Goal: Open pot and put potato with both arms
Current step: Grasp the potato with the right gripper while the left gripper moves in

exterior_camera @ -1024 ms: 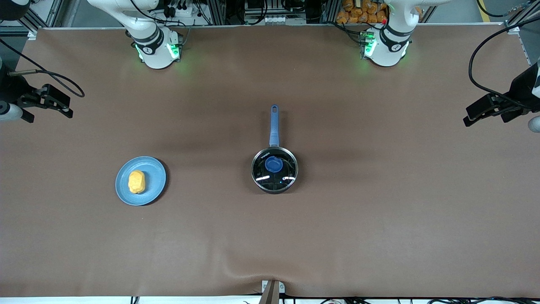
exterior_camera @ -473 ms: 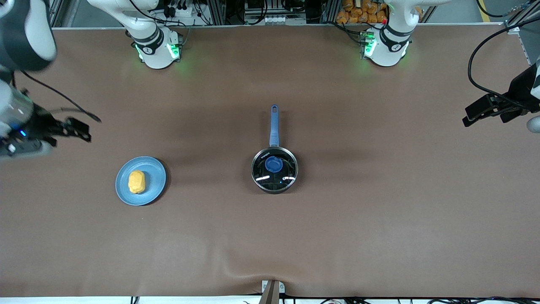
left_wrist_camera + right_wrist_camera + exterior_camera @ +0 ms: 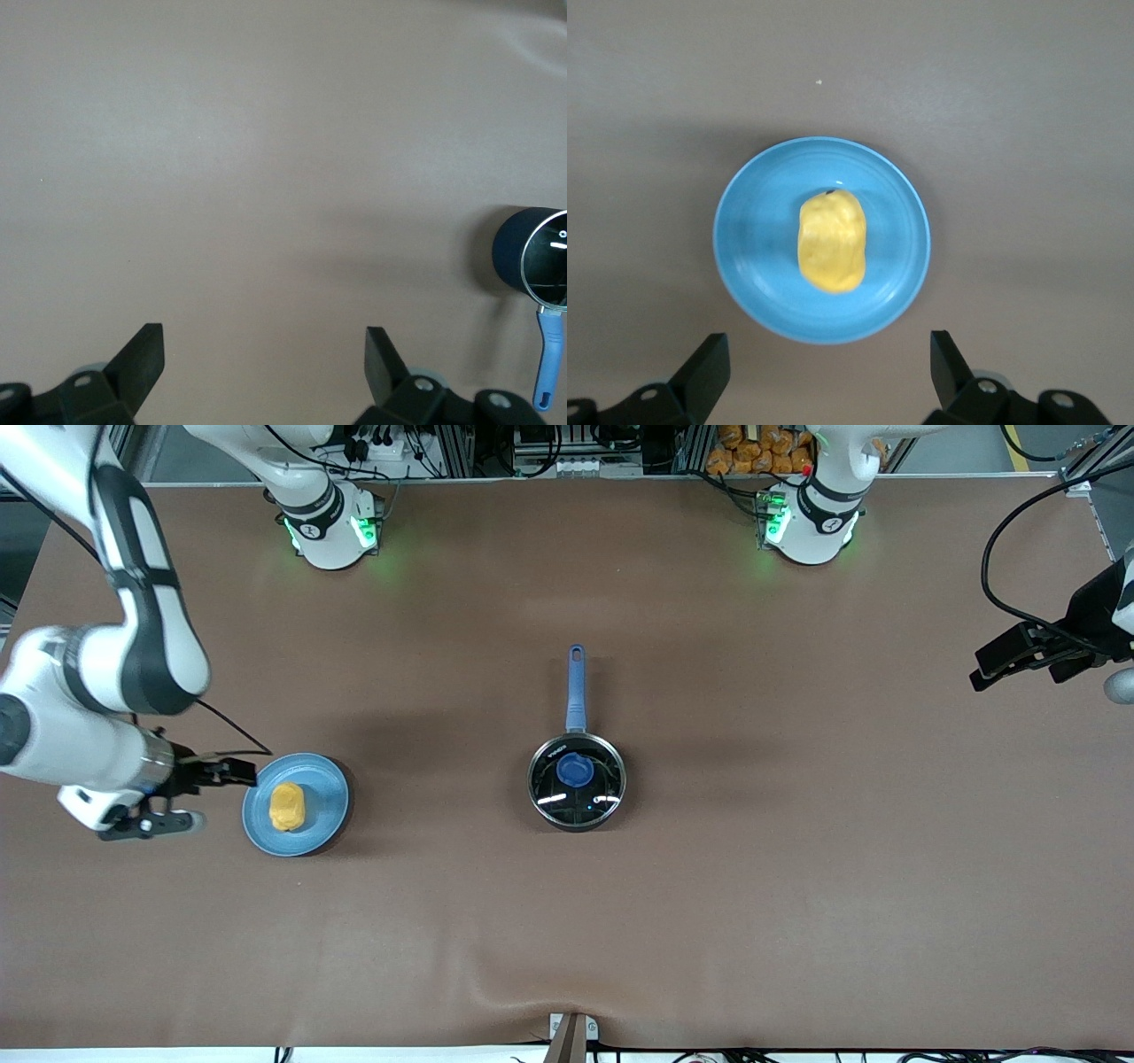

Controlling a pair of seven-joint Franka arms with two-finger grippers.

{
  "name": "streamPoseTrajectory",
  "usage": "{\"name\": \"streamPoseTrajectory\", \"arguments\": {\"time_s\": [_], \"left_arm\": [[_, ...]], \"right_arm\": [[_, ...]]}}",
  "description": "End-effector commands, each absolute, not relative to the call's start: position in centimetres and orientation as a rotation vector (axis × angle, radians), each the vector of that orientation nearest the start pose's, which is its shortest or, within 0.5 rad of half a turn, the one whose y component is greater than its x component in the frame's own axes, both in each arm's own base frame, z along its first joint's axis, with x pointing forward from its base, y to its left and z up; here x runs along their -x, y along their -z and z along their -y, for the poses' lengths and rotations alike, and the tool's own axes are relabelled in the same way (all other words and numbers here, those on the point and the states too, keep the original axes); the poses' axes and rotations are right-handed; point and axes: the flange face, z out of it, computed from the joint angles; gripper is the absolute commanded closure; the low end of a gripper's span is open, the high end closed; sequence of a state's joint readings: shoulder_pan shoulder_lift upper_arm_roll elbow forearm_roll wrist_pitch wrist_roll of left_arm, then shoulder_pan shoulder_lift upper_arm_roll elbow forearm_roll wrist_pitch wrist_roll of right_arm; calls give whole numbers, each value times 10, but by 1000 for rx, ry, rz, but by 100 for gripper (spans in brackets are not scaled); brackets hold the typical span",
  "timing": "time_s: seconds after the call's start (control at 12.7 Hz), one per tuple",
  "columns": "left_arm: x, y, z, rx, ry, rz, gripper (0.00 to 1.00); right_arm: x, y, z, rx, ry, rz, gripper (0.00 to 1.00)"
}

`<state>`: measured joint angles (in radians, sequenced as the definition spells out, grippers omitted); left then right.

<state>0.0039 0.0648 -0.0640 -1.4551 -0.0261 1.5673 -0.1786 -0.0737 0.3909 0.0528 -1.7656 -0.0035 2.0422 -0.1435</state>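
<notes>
Right gripper [image 3: 190, 797] beside plate [image 3: 328, 815], jaws wide for potato [image 3: 287, 807]; left gripper [image 3: 997, 664] waiting, jaws open; pot [image 3: 577, 781] lidded.

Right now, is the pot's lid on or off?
On. The glass lid with its blue knob sits flat across the pot, and neither gripper is near it.

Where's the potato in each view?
Front view: the potato lies on the blue plate, toward the right arm's end of the table.
Left wrist view: not in it.
Right wrist view: near centre, on the plate.
Shared landmark: the blue plate.
</notes>
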Motion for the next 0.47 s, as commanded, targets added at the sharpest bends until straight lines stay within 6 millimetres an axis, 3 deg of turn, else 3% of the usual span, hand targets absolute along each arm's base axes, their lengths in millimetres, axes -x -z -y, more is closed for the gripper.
{"name": "streamPoseTrajectory", "arguments": {"time_s": [0.0,0.39], "left_arm": [[-571,-646,38,3183,74,211,0],[-572,-644,39,3183,69,209,0]], "right_arm": [[-633,-290,18,3090,-150,175,0],[-635,-232,16,3078,-170,166,0]]}}
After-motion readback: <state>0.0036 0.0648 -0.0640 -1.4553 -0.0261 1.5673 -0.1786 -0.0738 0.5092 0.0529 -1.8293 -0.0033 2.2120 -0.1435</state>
